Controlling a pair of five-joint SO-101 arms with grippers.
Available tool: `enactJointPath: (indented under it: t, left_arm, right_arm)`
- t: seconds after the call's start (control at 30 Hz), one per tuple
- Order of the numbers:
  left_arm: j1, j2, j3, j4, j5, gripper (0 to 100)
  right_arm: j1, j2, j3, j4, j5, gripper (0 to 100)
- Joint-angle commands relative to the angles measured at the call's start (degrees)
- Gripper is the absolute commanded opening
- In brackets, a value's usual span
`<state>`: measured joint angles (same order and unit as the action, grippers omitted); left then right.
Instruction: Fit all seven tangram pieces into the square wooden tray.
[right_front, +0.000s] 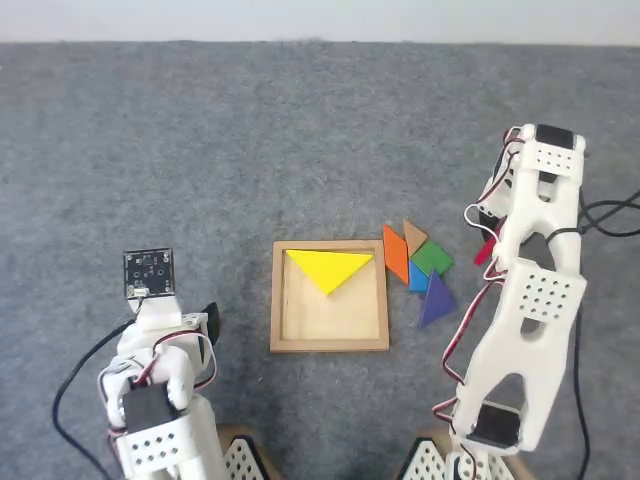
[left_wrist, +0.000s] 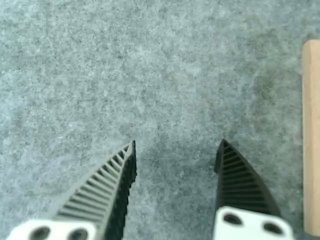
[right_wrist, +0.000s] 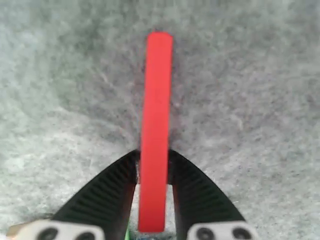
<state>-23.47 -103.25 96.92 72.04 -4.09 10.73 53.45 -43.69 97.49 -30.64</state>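
The square wooden tray lies mid-table with a yellow triangle against its far wall. Just right of it lie an orange parallelogram, a brown triangle, a green square, a small blue triangle and a purple triangle. My right gripper is shut on a red piece, held on edge above the carpet to the right of the cluster, where the red piece peeks out beside the arm. My left gripper is open over bare carpet, left of the tray's edge.
Grey carpet covers the table. The right arm stands tall along the right side, with cables trailing beside it. The left arm's base sits at the near left corner.
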Motion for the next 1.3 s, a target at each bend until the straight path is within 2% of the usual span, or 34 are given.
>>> enactJointPath:
  t: [0.0, 0.17, 0.27, 0.53, 0.7, 0.83, 1.0, 1.27]
  left_arm:
    - [-0.26, -0.88, -0.48, 0.26, 0.53, 24]
    - [-0.26, -0.88, -0.48, 0.26, 0.53, 24]
    - [-0.26, -0.88, -0.48, 0.26, 0.53, 24]
    - [-0.26, -0.88, -0.48, 0.26, 0.53, 24]
    - [-0.26, -0.88, -0.48, 0.26, 0.53, 24]
    - [-0.26, -0.88, -0.48, 0.26, 0.53, 24]
    - [-0.26, -0.88, -0.48, 0.26, 0.53, 24]
    - [-0.26, -0.88, -0.48, 0.26, 0.53, 24]
  right_arm:
    - [0.92, -5.93, -0.97, 0.57, 3.6, 2.3]
    - [-2.24, -11.38, -0.97, 1.98, 15.38, 0.6]
    - [-5.85, -16.84, -0.97, 3.65, 25.23, 0.7]
    - [-19.21, -38.2, 4.48, 5.41, 32.7, 0.7]
    - [-25.89, -58.15, 19.96, 5.05, 33.05, 0.7]
    - [-34.42, -68.09, 31.38, 2.86, 33.14, 0.7]
    - [-40.84, -65.01, 45.54, -9.89, 33.58, 0.7]
    - [-48.31, -51.65, 58.9, -38.55, 19.08, 0.6]
